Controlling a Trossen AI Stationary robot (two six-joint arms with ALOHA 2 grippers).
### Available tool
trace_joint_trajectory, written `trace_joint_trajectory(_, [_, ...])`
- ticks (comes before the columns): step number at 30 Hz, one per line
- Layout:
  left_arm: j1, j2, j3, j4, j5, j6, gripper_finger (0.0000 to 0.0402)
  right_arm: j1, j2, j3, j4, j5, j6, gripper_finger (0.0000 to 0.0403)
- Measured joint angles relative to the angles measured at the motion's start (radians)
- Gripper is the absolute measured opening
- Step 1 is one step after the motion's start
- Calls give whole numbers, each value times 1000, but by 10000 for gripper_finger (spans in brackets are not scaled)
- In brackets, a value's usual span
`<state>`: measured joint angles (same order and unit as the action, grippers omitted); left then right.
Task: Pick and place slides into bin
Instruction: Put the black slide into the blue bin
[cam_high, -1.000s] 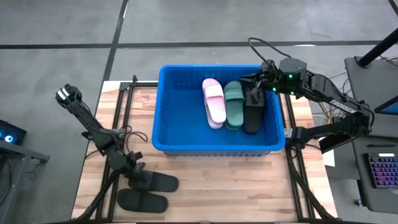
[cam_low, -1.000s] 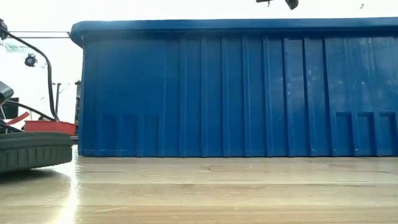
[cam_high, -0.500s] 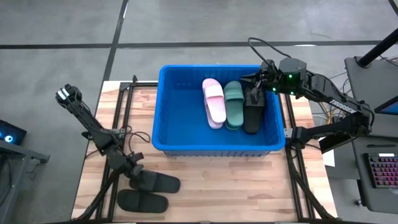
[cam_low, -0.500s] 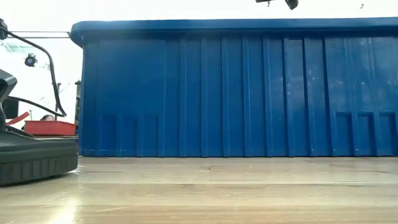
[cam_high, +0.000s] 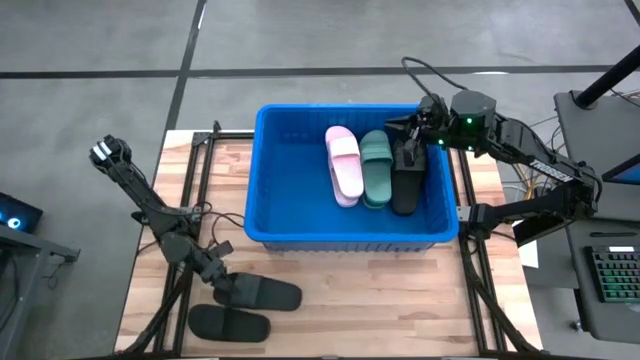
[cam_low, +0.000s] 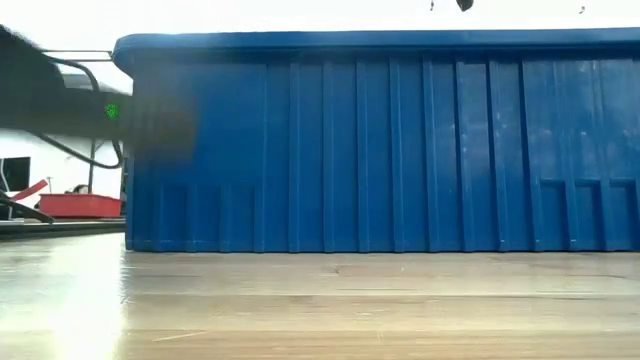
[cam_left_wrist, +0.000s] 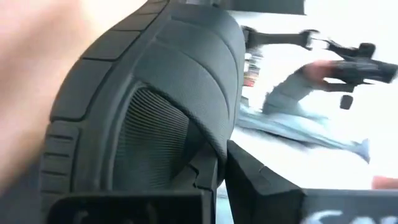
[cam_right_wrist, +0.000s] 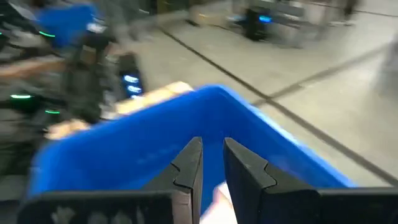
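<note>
Black slide (cam_high: 262, 293) clamped in left pincer (cam_high: 222, 284), long axis 3–9 o'clock. Blue bin (cam_high: 290, 238) lies toward 1 o'clock of it. Right pincer (cam_high: 412, 132), fingers narrow and holding nothing, hangs over the bin's far-right corner.

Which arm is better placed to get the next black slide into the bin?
The left. Its claw holds a black slide by the end, above the table in front of the bin. The right claw hangs over the bin's far right corner, well away from the loose slide.

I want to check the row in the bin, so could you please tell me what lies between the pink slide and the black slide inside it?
In the high view, the dark green slide lies between the pink slide and the black slide, inside the bin.
</note>
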<state>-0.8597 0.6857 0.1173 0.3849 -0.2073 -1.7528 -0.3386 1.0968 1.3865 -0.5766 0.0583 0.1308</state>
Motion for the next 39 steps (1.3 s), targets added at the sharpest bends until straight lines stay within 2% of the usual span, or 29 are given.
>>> trace_joint_trajectory(4, [0, 0, 2, 182, -34, 78, 0, 7, 7, 0, 135, -337, -104, 57])
trace_joint_trajectory(6, [0, -1, 4, 261, -69, 136, 0, 36, 17, 0, 214, -426, -149, 57])
trace_joint_trajectory(10, [0, 2, 43, 264, -97, 217, 0, 125, 37, 1, 288, -431, -321, 63])
trace_joint_trajectory(13, [0, 21, 62, 260, -95, 218, 0, 204, 64, 0, 357, -409, -435, 85])
trace_joint_trajectory(18, [1, 58, 102, 262, -90, 216, 0, 296, 152, 1, 534, -377, -447, 149])
trace_joint_trajectory(21, [0, 73, 128, 263, -71, 208, 0, 336, 225, 30, 551, -370, -447, 186])
trace_joint_trajectory(25, [1, 95, 153, 267, -44, 157, 0, 391, 348, 122, 506, -373, -461, 215])
trace_joint_trajectory(32, [1, 140, 181, 273, -21, 56, 0, 495, 547, 372, 311, -374, -660, 219])
trace_joint_trajectory(39, [1, 196, 182, 494, -20, 48, 0, 547, 724, 613, 81, -375, -714, 219])
